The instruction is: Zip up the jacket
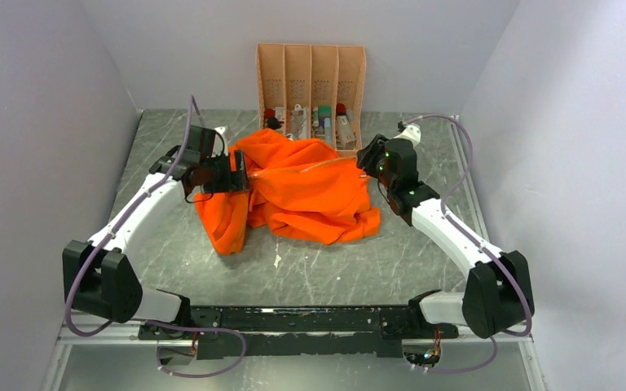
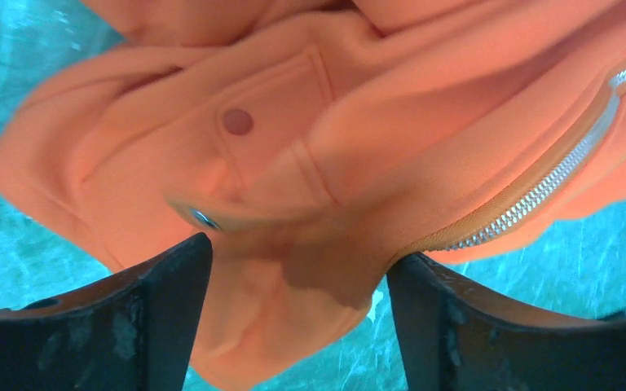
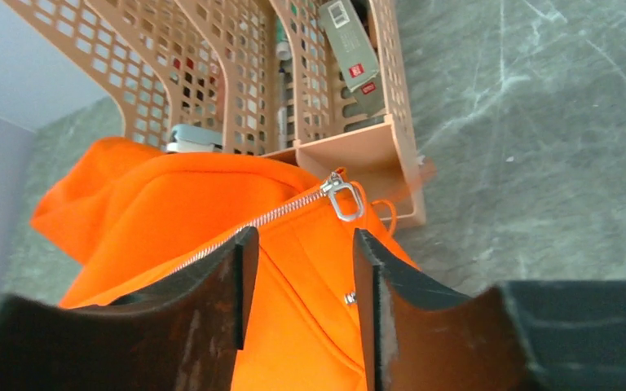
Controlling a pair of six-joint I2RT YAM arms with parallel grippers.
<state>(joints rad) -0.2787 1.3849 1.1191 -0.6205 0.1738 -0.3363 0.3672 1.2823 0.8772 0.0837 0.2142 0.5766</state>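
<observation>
Orange and crumpled, the jacket (image 1: pixel 306 191) lies near the table's (image 1: pixel 334 273) far edge, left gripper (image 2: pixel 297 252) and right gripper (image 3: pixel 303 236) both parted, gripping nothing, so the slack zipper (image 3: pixel 277 213) may bunch and jam.

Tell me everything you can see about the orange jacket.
The bright orange fabric jacket lies crumpled in a heap on the grey marbled table, its far edge beside the tan slotted organizer. A silver zipper with a metal pull runs along one edge; a flap pocket shows a round snap.
</observation>
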